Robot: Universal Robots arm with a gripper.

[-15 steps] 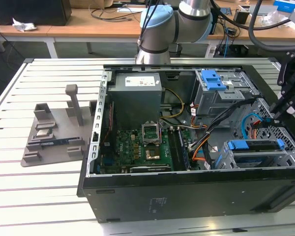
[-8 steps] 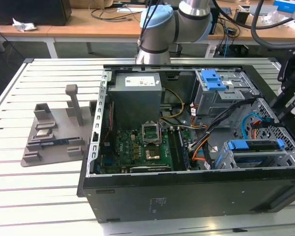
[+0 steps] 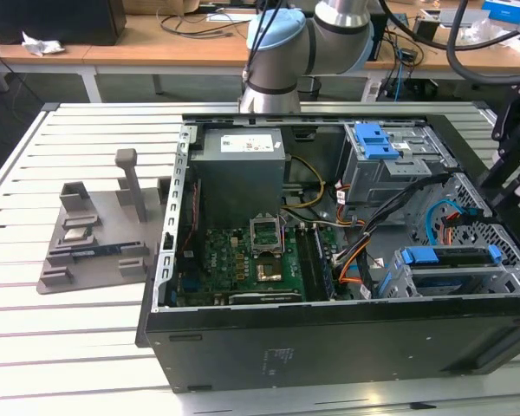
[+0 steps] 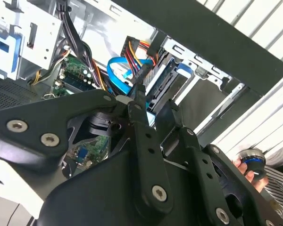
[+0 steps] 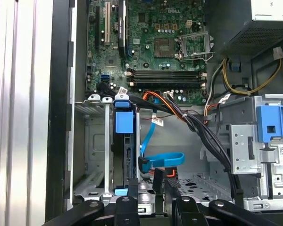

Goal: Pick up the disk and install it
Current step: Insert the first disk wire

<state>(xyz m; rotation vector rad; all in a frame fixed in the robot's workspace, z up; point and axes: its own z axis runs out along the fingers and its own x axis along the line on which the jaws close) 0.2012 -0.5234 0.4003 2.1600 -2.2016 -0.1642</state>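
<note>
Your pincer (image 5: pixel 146 182) hangs over the open computer case (image 3: pixel 329 338). Its two black fingers (image 5: pixel 132 189) point down into the case. In both wrist views they stand a little apart with nothing between them, so the pincer is open and empty.

Just under the fingers you see the metal cage (image 5: pixel 96 155) in the corner of the case. The disk (image 5: pixel 124 123) sits in that cage, standing on its edge. Its blue rail is at the top, and it lies between the cage's silver walls. The pincer is close to the disk but does not touch it.

Beside the disk, a blue cable (image 5: pixel 162 160) curls on the floor of the case. A thick bunch of black wires (image 5: pixel 207 136) runs past it. Farther on is the green board (image 5: pixel 151 47).

In the exterior view, the arm (image 3: pixel 282 39) rises from behind the case. The black pincer (image 3: pixel 516 165) comes down at the exterior view's right, above the corner with the cage. You can see the disk (image 3: pixel 446 257) there too, with its blue rail facing up. The big grey box (image 3: pixel 238 173) sits at the back of the case, well apart from the disk.

The case lies on a white table (image 3: pixel 69 347). A grey tray (image 3: pixel 87 243) rests on the table at the exterior view's left.

In the second wrist view, a person's hand (image 4: pixel 254 176) holds a round black knob (image 4: pixel 252 160) near the edge of the table.
</note>
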